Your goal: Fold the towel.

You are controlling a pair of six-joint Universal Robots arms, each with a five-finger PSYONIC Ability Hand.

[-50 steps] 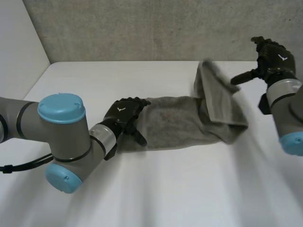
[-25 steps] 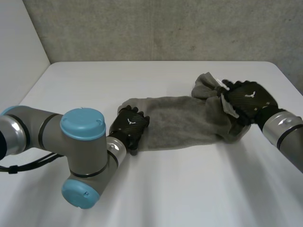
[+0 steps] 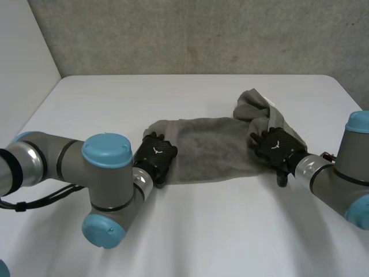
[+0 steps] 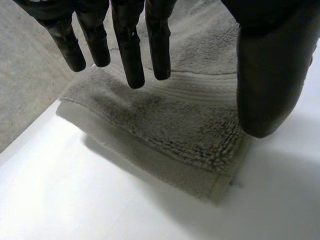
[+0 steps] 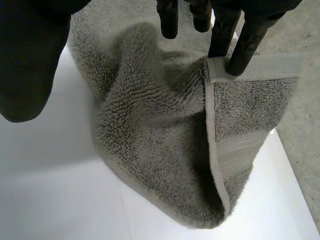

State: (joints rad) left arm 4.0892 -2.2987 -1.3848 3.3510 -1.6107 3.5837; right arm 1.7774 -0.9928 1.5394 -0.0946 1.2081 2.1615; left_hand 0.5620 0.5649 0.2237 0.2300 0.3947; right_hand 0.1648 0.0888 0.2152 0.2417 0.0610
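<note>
Towel [image 3: 213, 147]: grey terry, lying as a long strip across the middle of the table [image 3: 190, 231], from 9 to 3 o'clock. Left hand [image 3: 155, 157]: at the 9 o'clock end, fingers [image 4: 127, 55] straight and apart from the thumb [image 4: 270, 75], over an end that appears doubled; it grips nothing. Right hand [image 3: 278, 148]: at the 3 o'clock end, likewise unclenched, straight fingertips resting on the flat woven hem [image 5: 212, 135] of a rumpled heap.

Step, as judged: securing both ends for a fold. Each hand should pinch through all layers near a corner, thumb beneath, and both should lift together so the strip does not twist. The bunched 3 o'clock end probably needs flattening first.

The pile is thick, looped and limp. The smoother hem band offers the firmer hold.
</note>
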